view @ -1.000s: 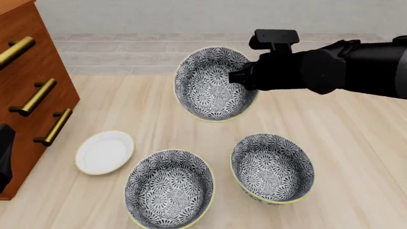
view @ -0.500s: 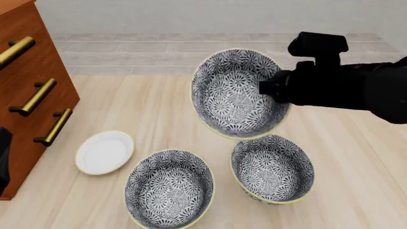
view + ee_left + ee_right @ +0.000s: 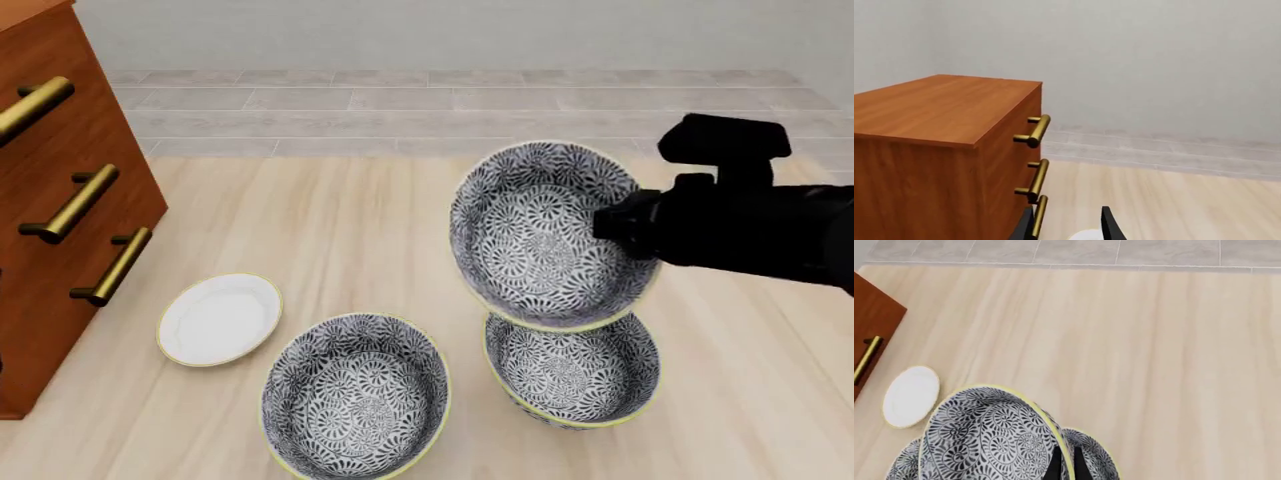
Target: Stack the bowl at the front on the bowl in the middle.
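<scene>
The left tool (image 3: 1069,227) hangs open beside a wooden cabinet (image 3: 941,150) with brass handles (image 3: 1035,131).

The front view looks down and forward from above the pale wooden table (image 3: 334,220). The left wrist view sits low, facing the orange-brown wooden drawer cabinet (image 3: 941,150) at close range. The right wrist view looks steeply down; it shares the small flat white plate (image 3: 911,396) (image 3: 220,318), at 9 o'clock, with the front view.

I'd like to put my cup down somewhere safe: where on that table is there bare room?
Bare wood lies between the cabinet and the held bowl, beyond the plate. Crowded: the near edge, with plate, left bowl and right bowl under the right gripper.
</scene>
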You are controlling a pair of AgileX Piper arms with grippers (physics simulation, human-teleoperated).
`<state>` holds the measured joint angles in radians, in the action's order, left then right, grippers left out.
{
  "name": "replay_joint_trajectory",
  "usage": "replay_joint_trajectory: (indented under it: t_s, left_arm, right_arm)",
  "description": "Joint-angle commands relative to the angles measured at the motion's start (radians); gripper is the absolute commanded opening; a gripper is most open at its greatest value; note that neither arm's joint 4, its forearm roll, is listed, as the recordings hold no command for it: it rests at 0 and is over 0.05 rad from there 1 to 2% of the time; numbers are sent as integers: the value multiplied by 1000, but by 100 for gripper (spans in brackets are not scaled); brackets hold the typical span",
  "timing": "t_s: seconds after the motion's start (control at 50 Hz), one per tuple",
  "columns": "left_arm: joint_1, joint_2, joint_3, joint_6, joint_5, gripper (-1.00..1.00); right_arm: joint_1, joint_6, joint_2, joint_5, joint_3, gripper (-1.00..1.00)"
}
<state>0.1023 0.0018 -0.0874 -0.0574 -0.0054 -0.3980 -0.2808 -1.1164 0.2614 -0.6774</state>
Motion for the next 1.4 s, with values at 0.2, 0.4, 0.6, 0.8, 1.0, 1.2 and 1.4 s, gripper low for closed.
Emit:
replay_joint_trajectory:
  t_s: [0.2, 0.4, 0.6, 0.8, 1.0, 1.2, 1.4]
  left_arm:
    - [-29, 1, 4, -39, 6, 100]
    - [-36, 0, 3, -49, 5, 100]
    - [-28, -1, -3, -47, 8, 100]
    - [-30, -1, 0, -39, 7, 100]
    - [-42, -2, -3, -7, 5, 100]
    - [-46, -1, 4, -1, 11, 100]
    - [-51, -1, 5, 0, 14, 100]
  right_arm:
    - [37, -19, 15, -27, 79, -100]
    - [33, -23, 49, -34, 137, -100]
    - [16, -38, 83, -40, 183, -100]
    - [21, -49, 77, -63, 207, -100]
    - [27, -49, 62, -76, 210, -100]
    - [32, -48, 63, -76, 212, -100]
    - [52, -40, 30, -112, 234, -100]
